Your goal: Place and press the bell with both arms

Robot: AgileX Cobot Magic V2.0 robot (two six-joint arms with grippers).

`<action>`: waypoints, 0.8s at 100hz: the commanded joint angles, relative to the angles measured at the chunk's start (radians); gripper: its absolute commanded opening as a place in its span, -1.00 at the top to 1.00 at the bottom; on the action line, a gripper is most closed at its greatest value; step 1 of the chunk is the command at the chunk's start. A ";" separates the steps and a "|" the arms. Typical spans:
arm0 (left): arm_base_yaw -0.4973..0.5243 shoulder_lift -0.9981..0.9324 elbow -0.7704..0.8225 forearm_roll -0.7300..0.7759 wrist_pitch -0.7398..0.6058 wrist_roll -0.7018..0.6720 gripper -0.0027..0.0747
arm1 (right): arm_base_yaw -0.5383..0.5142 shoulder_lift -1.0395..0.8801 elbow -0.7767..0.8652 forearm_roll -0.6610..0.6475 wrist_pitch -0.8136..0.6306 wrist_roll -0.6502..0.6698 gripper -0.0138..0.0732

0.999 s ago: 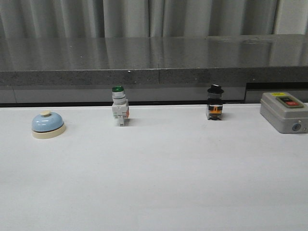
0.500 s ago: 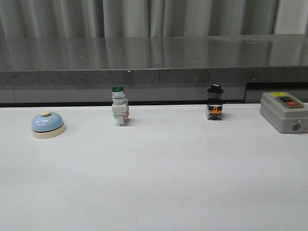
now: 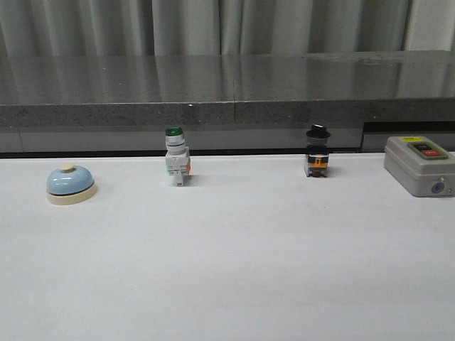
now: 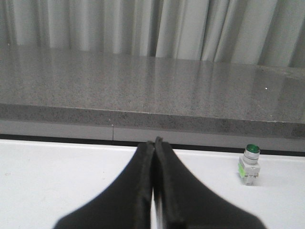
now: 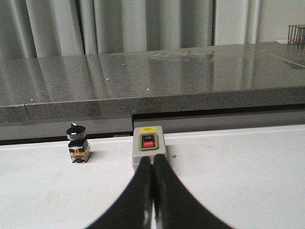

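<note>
The bell (image 3: pixel 70 185), with a light-blue dome, cream base and cream knob, stands on the white table at the far left in the front view. It shows in neither wrist view. No arm shows in the front view. My left gripper (image 4: pixel 153 141) is shut and empty, held over the white table and facing the grey ledge. My right gripper (image 5: pixel 152 158) is shut and empty, its tips in front of the grey box with the red button (image 5: pixel 148 146).
A green-capped white push-button switch (image 3: pixel 177 157) stands at the back centre-left and also shows in the left wrist view (image 4: pixel 249 164). A black-knobbed selector switch (image 3: pixel 317 151) stands at the back right. The grey box (image 3: pixel 419 165) sits at the far right. A dark grey ledge (image 3: pixel 227 89) runs behind the table.
</note>
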 commanded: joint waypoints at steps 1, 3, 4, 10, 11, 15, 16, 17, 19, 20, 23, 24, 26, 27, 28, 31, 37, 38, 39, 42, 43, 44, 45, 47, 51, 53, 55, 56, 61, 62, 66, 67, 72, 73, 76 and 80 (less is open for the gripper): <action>0.003 0.084 -0.099 -0.026 -0.001 -0.001 0.98 | -0.004 -0.012 -0.014 0.002 -0.087 -0.001 0.82; 0.003 0.103 -0.115 -0.026 0.016 -0.001 0.98 | -0.004 -0.012 -0.014 0.002 -0.087 -0.001 0.82; 0.003 0.109 -0.120 -0.026 0.026 -0.001 0.98 | -0.004 -0.012 -0.014 0.002 -0.087 -0.001 0.82; 0.003 0.167 -0.159 -0.026 0.044 -0.001 0.98 | -0.004 -0.012 -0.014 0.002 -0.087 -0.001 0.82; 0.003 0.173 -0.162 -0.028 0.044 -0.001 0.98 | -0.004 -0.012 -0.014 0.002 -0.087 -0.001 0.82; 0.003 0.205 -0.179 -0.033 0.042 -0.001 0.98 | -0.004 -0.012 -0.014 0.002 -0.087 -0.001 0.82; 0.003 0.217 -0.186 -0.036 0.042 -0.001 0.98 | -0.004 -0.012 -0.014 0.002 -0.087 -0.001 0.82; 0.003 0.229 -0.193 -0.036 0.042 -0.001 0.98 | -0.004 -0.012 -0.014 0.002 -0.087 -0.001 0.82; 0.003 0.241 -0.199 -0.036 0.042 0.001 0.98 | -0.004 -0.012 -0.014 0.002 -0.087 -0.001 0.82; 0.003 0.252 -0.206 -0.036 0.042 0.003 0.98 | -0.004 -0.012 -0.014 0.002 -0.087 -0.001 0.82; 0.003 0.275 -0.219 -0.036 0.042 0.009 0.98 | -0.004 -0.012 -0.014 0.002 -0.087 -0.001 0.82; 0.003 0.286 -0.226 -0.036 0.042 0.018 0.98 | -0.004 -0.012 -0.014 0.002 -0.087 -0.001 0.82; 0.003 0.302 -0.232 -0.036 0.042 0.034 0.98 | -0.004 -0.012 -0.014 0.002 -0.087 -0.001 0.82; 0.003 0.307 -0.238 -0.036 0.042 0.040 0.98 | -0.004 -0.012 -0.014 0.002 -0.087 -0.001 0.82; 0.003 0.313 -0.241 -0.036 0.042 0.055 0.98 | -0.004 -0.012 -0.014 0.002 -0.087 -0.001 0.82; 0.003 0.341 -0.256 -0.036 0.042 0.078 0.98 | -0.004 -0.012 -0.014 0.002 -0.087 -0.001 0.82; 0.003 0.387 -0.281 -0.036 0.051 0.100 0.98 | -0.004 -0.012 -0.014 0.002 -0.087 -0.001 0.82; 0.003 0.394 -0.284 -0.036 0.053 0.100 0.98 | -0.004 -0.012 -0.014 0.002 -0.087 -0.001 0.82; 0.003 0.400 -0.288 -0.036 0.055 0.100 0.98 | -0.004 -0.012 -0.014 0.002 -0.087 -0.001 0.82; 0.003 0.431 -0.309 -0.038 0.071 0.100 0.98 | -0.004 -0.012 -0.014 0.002 -0.087 -0.001 0.82; 0.003 0.437 -0.313 -0.038 0.079 0.100 0.98 | -0.004 -0.012 -0.014 0.002 -0.087 -0.001 0.82; 0.003 0.450 -0.322 -0.038 0.090 0.100 0.98 | -0.004 -0.012 -0.014 0.002 -0.087 -0.001 0.82; 0.003 0.457 -0.326 -0.038 0.094 0.100 0.98 | -0.004 -0.012 -0.014 0.002 -0.087 -0.001 0.82; 0.003 0.484 -0.339 -0.038 0.108 0.100 0.98 | -0.004 -0.012 -0.014 0.002 -0.087 -0.001 0.82; 0.003 0.518 -0.362 -0.038 0.131 0.100 0.98 | -0.004 -0.012 -0.014 0.002 -0.087 -0.001 0.82; 0.003 0.532 -0.375 -0.038 0.143 0.100 0.98 | -0.004 -0.012 -0.014 0.002 -0.087 -0.001 0.82; 0.003 0.553 -0.388 -0.038 0.154 0.100 0.98 | -0.004 -0.012 -0.014 0.002 -0.087 -0.001 0.82; 0.003 0.567 -0.397 -0.038 0.156 0.101 0.98 | -0.004 -0.012 -0.014 0.002 -0.087 -0.001 0.82; 0.003 0.614 -0.426 -0.038 0.175 0.105 0.96 | -0.004 -0.012 -0.014 0.002 -0.087 -0.001 0.82; 0.003 0.621 -0.430 -0.038 0.178 0.105 0.94 | -0.004 -0.012 -0.014 0.002 -0.087 -0.001 0.82; 0.003 0.661 -0.453 -0.038 0.182 0.107 0.87 | -0.004 -0.012 -0.014 0.002 -0.087 -0.001 0.82; 0.003 0.667 -0.457 -0.038 0.182 0.107 0.83 | -0.004 -0.012 -0.014 0.002 -0.087 -0.001 0.82; 0.003 0.711 -0.483 -0.046 0.182 0.107 0.64 | -0.004 -0.012 -0.014 0.002 -0.087 -0.001 0.82; 0.003 0.717 -0.490 -0.048 0.182 0.107 0.60 | -0.004 -0.012 -0.014 0.002 -0.087 -0.001 0.82; 0.003 0.741 -0.503 -0.053 0.180 0.107 0.46 | -0.004 -0.012 -0.014 0.002 -0.087 -0.001 0.82; 0.003 0.774 -0.524 -0.053 0.180 0.107 0.20 | -0.004 -0.012 -0.014 0.002 -0.087 -0.001 0.82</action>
